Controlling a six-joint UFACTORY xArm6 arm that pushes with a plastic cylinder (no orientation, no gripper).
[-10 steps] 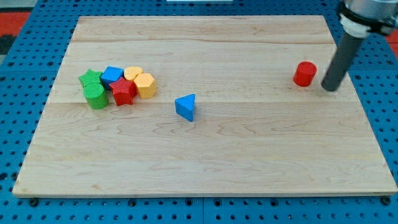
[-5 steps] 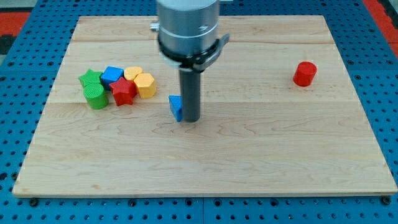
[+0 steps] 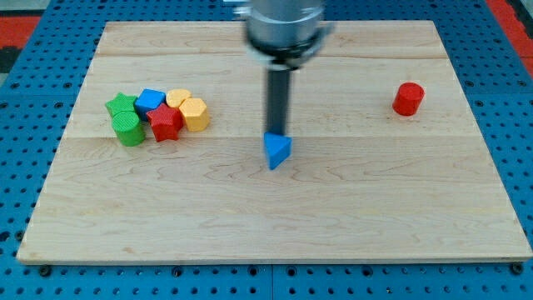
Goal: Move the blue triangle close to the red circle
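My tip (image 3: 276, 134) sits right at the upper edge of the blue triangle (image 3: 278, 151), touching or nearly so, mid-frame on the table (image 3: 350, 217). Tool's a plain rod, no jaws, so nothing grips, it only shoves. Red circle (image 3: 408, 98) is well apart, upper right of frame. Triangle looks light, stiff, prob slides easy but may spin off a corner; best to push on a flat face from its left side, w/ the line aimed at the circle.
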